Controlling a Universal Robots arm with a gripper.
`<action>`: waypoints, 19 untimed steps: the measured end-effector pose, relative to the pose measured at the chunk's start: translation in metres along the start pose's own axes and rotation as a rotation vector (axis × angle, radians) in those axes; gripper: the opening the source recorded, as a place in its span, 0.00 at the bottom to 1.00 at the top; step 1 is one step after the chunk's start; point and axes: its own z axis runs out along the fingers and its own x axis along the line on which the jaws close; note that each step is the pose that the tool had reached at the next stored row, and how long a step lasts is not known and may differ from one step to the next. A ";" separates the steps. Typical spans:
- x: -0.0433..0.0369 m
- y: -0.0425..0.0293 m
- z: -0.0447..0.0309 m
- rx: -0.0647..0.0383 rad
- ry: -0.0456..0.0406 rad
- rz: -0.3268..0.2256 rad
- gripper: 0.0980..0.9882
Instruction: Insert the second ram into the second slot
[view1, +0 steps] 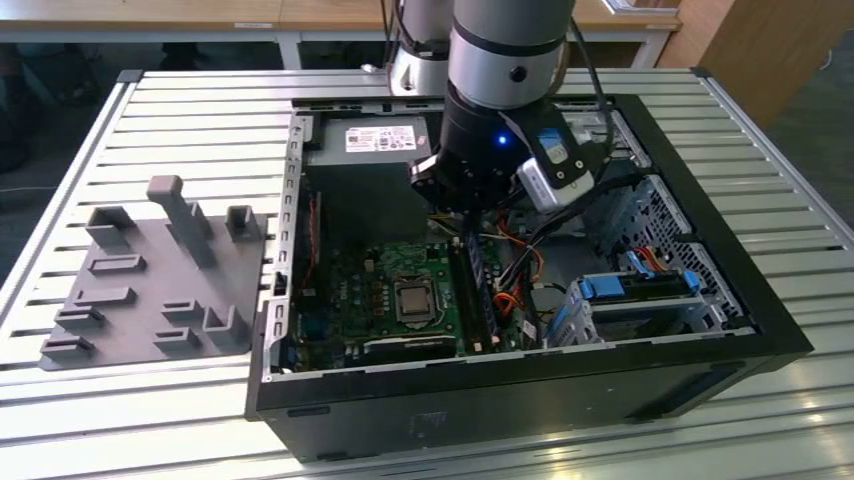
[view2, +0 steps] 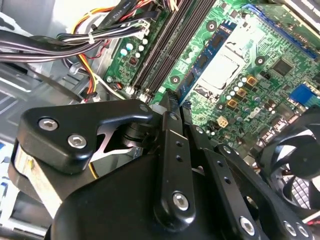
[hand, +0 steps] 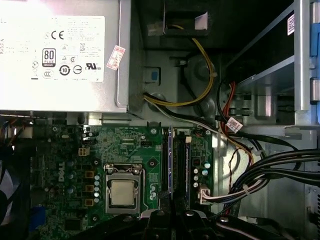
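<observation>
The gripper (view2: 172, 100) hangs low inside the open case (view1: 534, 400), over the motherboard (view1: 360, 290). Its 2 fingers (view2: 170, 150) are drawn nearly together, and the top edge of the ram (view2: 202, 62) is pinched between their tips. The hold is at 1 end of the stick, and the rest of it reaches away from the fingers.

The ram stands on edge, with its flat faces upright. In the first wrist view it shows as a thin blue line (hand: 170, 160) that runs up from between the fingertips (hand: 159, 216). Its long axis lies along the slots (view2: 170, 45). One end points toward the power supply (hand: 60, 50) at the case's far wall, and the other toward the case wall nearest the exterior camera. The ram is held above the slot row, between the CPU socket (hand: 123, 192) and the motherboard edge by the cables (hand: 270, 170). It is not yet in the slot.

In the exterior view the arm (view1: 501, 90) comes down from above the power supply end. A grey tray (view1: 147, 290) lies on the table (view1: 200, 110), off the case's wall on the exterior view's left.
</observation>
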 end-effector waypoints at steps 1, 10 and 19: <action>0.0000 -0.0002 0.0018 0.000 0.0001 0.000 0.05; 0.0001 -0.0093 0.0131 0.000 0.0028 0.000 0.05; 0.0002 -0.0100 0.0162 0.000 0.0028 0.000 0.05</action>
